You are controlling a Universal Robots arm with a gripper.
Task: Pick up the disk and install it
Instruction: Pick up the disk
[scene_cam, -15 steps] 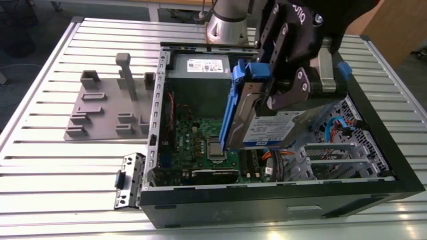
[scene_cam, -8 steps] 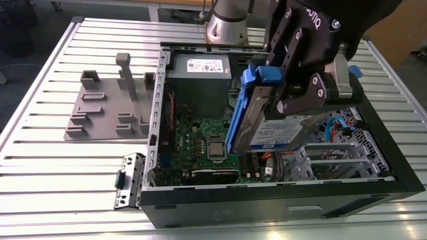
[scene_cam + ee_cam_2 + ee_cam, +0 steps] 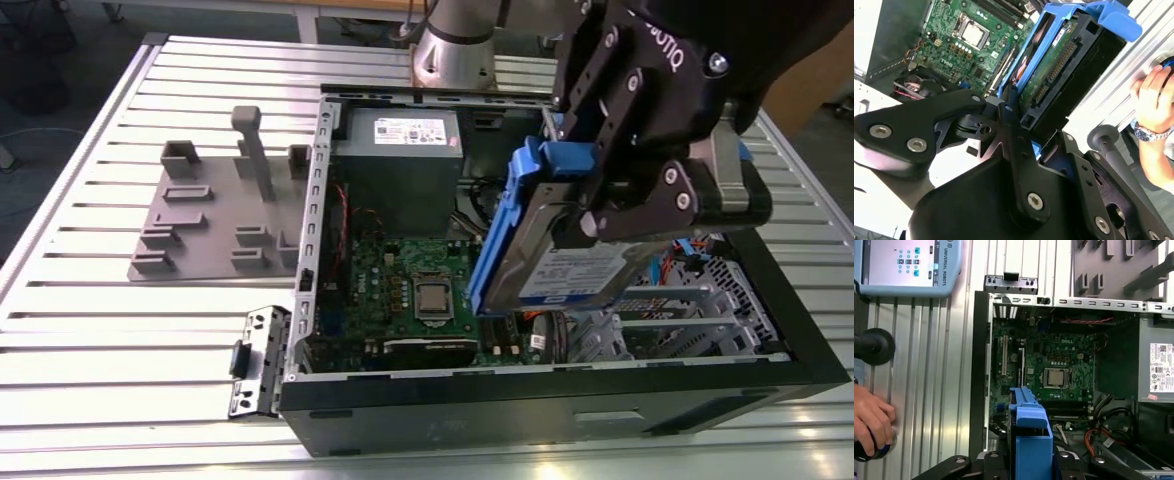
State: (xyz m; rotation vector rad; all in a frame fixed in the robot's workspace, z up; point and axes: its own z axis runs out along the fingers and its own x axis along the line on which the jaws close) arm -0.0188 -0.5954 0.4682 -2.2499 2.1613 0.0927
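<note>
I have the gripper (image 3: 590,208) closed tight on the disk (image 3: 574,275), gripping its blue frame and holding it tilted just above the open computer case (image 3: 561,405). Beneath it lies the green circuit board (image 3: 400,285), with the grey box (image 3: 400,165) beyond.

— Where is the hand (image 3: 627,215)?
— Over the open computer case (image 3: 534,368), toward the exterior view's right, clamped on the disk (image 3: 567,272).
— How does the disk sit?
— Steeply tilted, its blue carrier (image 3: 514,215) facing the exterior view's left, above the green motherboard (image 3: 400,285).
— And around it?
— A grey metal box (image 3: 400,165) sits in the case's far end. A grey fixture plate (image 3: 200,240) lies on the slatted surface (image 3: 94,330) at the exterior view's left.
</note>
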